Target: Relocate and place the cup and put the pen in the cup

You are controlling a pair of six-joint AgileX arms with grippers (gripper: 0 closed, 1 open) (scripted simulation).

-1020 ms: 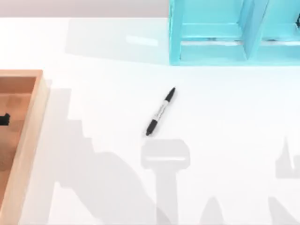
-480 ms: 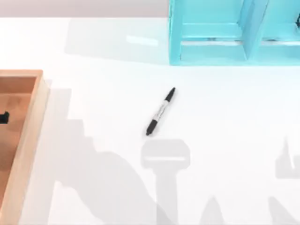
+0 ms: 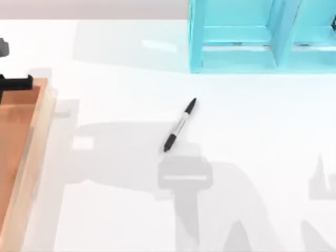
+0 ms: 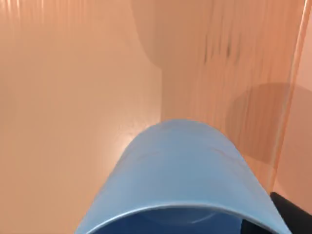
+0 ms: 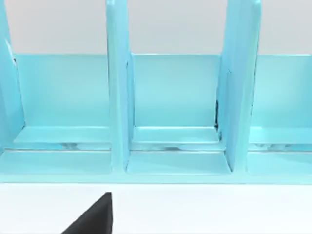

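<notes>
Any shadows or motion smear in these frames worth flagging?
Top view: broad grey arm shadows fall across the white table below the slim black marker pen, which stays crisp. Left wrist view: the wooden tray wall looks streaked behind the plain blue cup.

A: Entry, left claw, top view. Finish?

B: Matte black. Reads as a flat, narrow bar with a squared end. A dark grey rounded block of the same arm sits just beyond it.

A: Left wrist view?

B: One black corner of that claw, smooth, uniform, edge slightly rounded.

A: Right claw?

B: Right wrist view: black wedge, one straight edge, one sloped side. Same flat, even black.
</notes>
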